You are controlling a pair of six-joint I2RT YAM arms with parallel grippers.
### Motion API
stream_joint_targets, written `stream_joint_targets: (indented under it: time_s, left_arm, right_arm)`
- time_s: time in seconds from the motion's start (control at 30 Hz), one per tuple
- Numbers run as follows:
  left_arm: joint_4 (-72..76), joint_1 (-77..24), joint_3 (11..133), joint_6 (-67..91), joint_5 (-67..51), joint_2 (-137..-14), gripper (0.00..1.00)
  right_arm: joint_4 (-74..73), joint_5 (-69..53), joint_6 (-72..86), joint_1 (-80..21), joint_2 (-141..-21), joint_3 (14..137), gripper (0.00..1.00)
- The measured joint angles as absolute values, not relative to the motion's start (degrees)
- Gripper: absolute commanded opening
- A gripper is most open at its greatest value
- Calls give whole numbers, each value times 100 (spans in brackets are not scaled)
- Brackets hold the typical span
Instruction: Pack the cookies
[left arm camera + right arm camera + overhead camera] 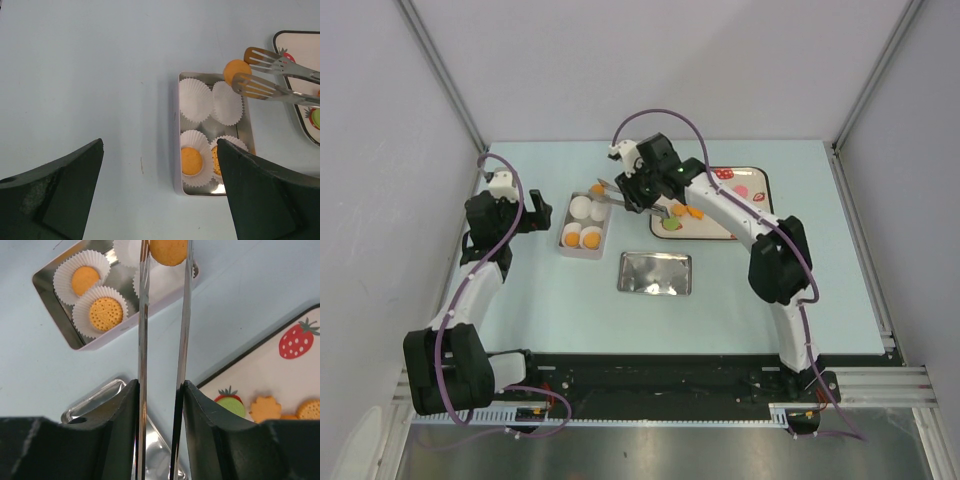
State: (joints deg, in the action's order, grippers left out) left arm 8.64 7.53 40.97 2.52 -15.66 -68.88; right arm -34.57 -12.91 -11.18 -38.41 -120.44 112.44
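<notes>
My right gripper (pixel 160 385) is shut on a pair of metal tongs (pixel 143 330), whose tips pinch one round orange cookie (pixel 169 251) above the far end of the silver tin (pixel 41 286). In the left wrist view that cookie (pixel 236 70) hangs between the tongs (pixel 270 87) over the tin's far rim. The tin (pixel 177 150) holds several white paper cups: the two near ones each carry a cookie (pixel 191 160), the two far ones (pixel 195 100) are empty. More cookies (pixel 265 408) lie on the strawberry-print tray (pixel 280 375). My left gripper (pixel 160 145) stands open beside the tin, holding nothing.
The tin's shiny lid (pixel 655 272) lies flat in front of the tray (pixel 752 176). The tin (pixel 565 243) sits between the two arms at mid-table. Grey walls close in the table on the left, right and back.
</notes>
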Motion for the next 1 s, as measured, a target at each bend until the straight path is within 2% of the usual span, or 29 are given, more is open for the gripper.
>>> stream_joint_targets:
  time_s: [0.37, 1.0]
  left_arm:
    - [873, 753, 4097, 248, -1566, -6888, 100]
    - [875, 753, 4097, 248, -1568, -6834, 100]
  right_arm:
    - [-3520, -1306, -1116, -4160, -12853, 12053, 43]
    - [-3531, -1398, -1118, -4252, -13168, 12243, 46]
